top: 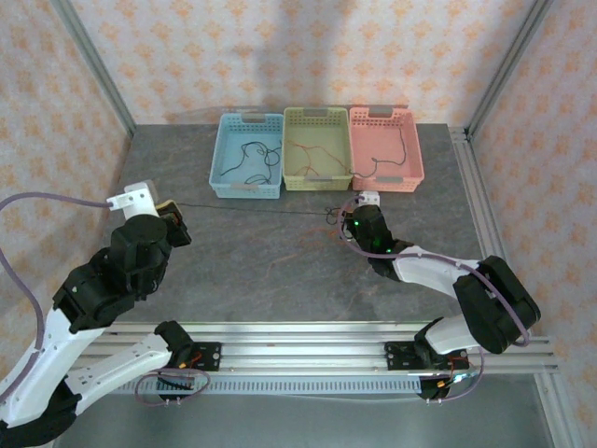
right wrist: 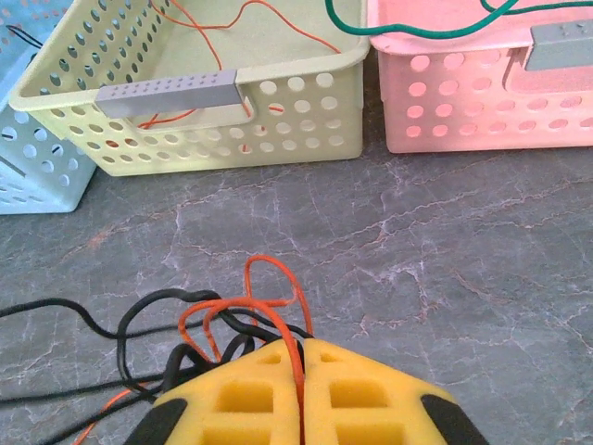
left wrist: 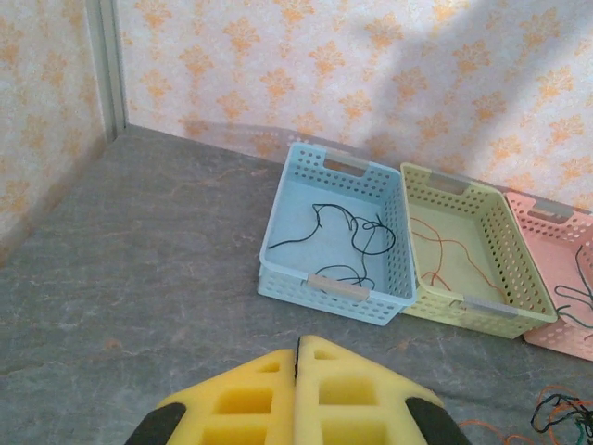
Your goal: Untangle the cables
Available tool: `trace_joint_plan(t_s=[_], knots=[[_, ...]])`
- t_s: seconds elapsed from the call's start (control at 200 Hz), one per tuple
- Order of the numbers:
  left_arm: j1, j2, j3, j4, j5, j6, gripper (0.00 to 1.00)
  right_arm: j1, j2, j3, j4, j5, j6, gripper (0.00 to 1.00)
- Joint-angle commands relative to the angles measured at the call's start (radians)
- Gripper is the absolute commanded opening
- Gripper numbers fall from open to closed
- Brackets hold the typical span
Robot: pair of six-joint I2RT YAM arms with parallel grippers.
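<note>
A knot of black and orange-red cables [right wrist: 213, 324] hangs above the grey table just in front of my right gripper [right wrist: 303, 347]. That gripper is shut on an orange-red cable [right wrist: 278, 273] running into the seam between its yellow pads. From the knot [top: 333, 217] a thin black cable [top: 252, 212] stretches taut leftward to my left gripper [top: 173, 213]. The left gripper [left wrist: 297, 345] is shut, with a dark line at its pad seam. The knot [left wrist: 561, 413] also appears low right in the left wrist view.
Three baskets stand in a row at the back. The blue one [top: 247, 189] holds black cables [left wrist: 357, 232]. Orange-red cables [left wrist: 445, 246] lie in the yellow one [right wrist: 306, 120]. A green cable [right wrist: 417, 28] is in the pink one [right wrist: 463, 102]. Patterned walls enclose the table.
</note>
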Motion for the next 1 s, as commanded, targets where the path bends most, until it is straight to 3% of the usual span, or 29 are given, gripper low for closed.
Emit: trace_joint_plan(t_s=[0.0,0.145,0.25,0.345,0.801,0.896,0.996], knots=[[0.008,-0.033,0.048,-0.034,-0.077,-0.016,0.0,-0.002,-0.012,-0.013,-0.018,0.064,0.011,0.0],[0.008,-0.047,0.088,-0.051,-0.087,-0.003,0.0,-0.003,-0.013,-0.013,-0.017,0.068,0.013,0.06],[0.008,-0.041,0.107,-0.061,-0.064,0.007,0.0,-0.003,-0.016,-0.015,-0.004,0.043,0.014,0.24],[0.008,-0.032,0.112,-0.063,-0.033,0.008,0.0,-0.003,-0.022,-0.021,0.014,0.009,0.015,0.33],[0.008,-0.02,0.15,-0.088,-0.006,0.026,0.0,-0.004,-0.009,-0.004,-0.029,0.038,0.006,0.29],[0.009,-0.04,0.164,-0.109,-0.015,0.03,0.0,-0.004,-0.001,0.009,-0.074,0.112,0.008,0.34],[0.008,-0.07,0.176,-0.125,-0.022,0.031,0.0,-0.006,0.017,0.024,-0.113,0.174,0.026,0.46]])
